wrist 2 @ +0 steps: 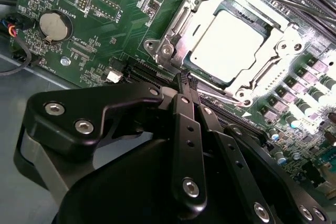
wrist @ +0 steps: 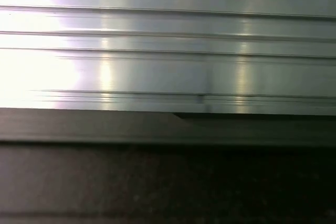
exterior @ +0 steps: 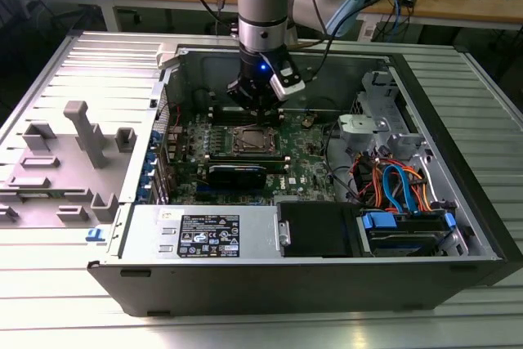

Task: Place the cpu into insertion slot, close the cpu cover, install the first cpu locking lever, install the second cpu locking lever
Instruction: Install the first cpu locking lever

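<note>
Already the cpu (wrist 2: pixel 233 43) sits under the cpu cover (wrist 2: pixel 247 85), just beyond the gripper (wrist 2: pixel 185 77), whose fingers are pinched together, empty; press the lever slowly.

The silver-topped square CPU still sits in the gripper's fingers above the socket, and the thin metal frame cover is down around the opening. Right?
Not quite: the silver-topped square CPU already lies in the socket, framed by the thin silver metal cover. The black gripper holds no chip, as the second wrist view shows.
</note>
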Controlling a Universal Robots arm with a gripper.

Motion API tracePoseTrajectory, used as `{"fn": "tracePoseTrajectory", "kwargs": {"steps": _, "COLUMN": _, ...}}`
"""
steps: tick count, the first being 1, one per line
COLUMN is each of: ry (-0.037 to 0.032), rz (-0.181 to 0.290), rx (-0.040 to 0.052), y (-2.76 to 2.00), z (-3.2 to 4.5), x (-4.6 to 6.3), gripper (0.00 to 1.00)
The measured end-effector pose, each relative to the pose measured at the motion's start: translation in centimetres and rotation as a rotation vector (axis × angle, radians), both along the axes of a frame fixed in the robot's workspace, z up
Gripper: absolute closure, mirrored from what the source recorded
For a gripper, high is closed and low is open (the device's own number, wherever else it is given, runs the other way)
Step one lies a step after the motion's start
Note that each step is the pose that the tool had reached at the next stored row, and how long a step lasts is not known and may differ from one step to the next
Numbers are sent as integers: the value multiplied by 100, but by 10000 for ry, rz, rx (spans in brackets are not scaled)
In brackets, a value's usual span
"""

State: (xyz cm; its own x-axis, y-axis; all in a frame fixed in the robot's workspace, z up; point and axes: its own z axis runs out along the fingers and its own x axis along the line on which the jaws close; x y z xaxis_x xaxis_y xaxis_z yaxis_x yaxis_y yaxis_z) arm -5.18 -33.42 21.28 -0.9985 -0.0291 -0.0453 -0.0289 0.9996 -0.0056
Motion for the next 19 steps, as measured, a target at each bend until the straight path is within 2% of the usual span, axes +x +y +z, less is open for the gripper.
{"fn": "tracePoseTrajectory", "kwargs": {"steps": 4, "ry": -1, "rz": 275, "rx": 1, "y": 0, "z": -2, "x": 0, "gripper": 89}}
{"fn": "tracePoseTrajectory", "kwargs": {"steps": 14, "ry": 1, "rz": 370, "rx": 0, "y": -1, "z": -7, "x": -9, "gripper": 89}}
{"fn": "tracePoseTrajectory", "kwargs": {"steps": 19, "ry": 0, "rz": 370, "rx": 1, "y": 2, "z": -35, "x": -9, "gripper": 89}}
